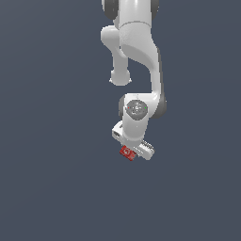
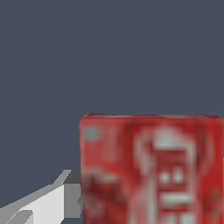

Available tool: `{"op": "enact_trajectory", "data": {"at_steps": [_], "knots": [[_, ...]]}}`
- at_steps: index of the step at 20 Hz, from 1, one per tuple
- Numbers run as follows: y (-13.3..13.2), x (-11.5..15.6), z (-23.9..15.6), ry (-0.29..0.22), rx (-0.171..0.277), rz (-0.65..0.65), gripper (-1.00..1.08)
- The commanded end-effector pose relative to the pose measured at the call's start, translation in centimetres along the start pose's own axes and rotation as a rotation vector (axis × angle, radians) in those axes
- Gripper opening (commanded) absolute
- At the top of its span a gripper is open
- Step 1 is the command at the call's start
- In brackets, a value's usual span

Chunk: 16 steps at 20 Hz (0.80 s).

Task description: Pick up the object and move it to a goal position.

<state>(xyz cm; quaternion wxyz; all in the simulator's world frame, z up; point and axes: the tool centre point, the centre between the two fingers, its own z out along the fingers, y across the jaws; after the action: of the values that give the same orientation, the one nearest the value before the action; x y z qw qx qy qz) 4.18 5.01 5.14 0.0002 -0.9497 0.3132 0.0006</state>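
In the exterior view the object (image 1: 126, 152), a small flat red box with white lettering, pokes out from under the white gripper (image 1: 135, 148), which hangs straight above it and hides its fingers and part of the box. The wrist view shows the red box (image 2: 151, 168) very close, filling much of the picture. One grey-white finger (image 2: 46, 202) lies right against the box's side edge. The other finger is out of sight, so I cannot make out whether the jaws are clamped on the box.
A plain dark blue-grey floor (image 1: 52, 179) surrounds the gripper on all sides. The white arm (image 1: 136, 42) reaches in from the exterior view's top edge. No other objects or goal marker show.
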Motion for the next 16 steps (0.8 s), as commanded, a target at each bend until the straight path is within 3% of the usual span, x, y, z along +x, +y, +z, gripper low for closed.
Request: {"op": "enact_trajectory", "data": {"at_steps": [1,16], "knots": [[1.2,0.1,-1.5,0.001,0.001,0.001,-1.0],[11.5,1.0,-14.9,-0.001,0.003,0.002,-1.0]]}}
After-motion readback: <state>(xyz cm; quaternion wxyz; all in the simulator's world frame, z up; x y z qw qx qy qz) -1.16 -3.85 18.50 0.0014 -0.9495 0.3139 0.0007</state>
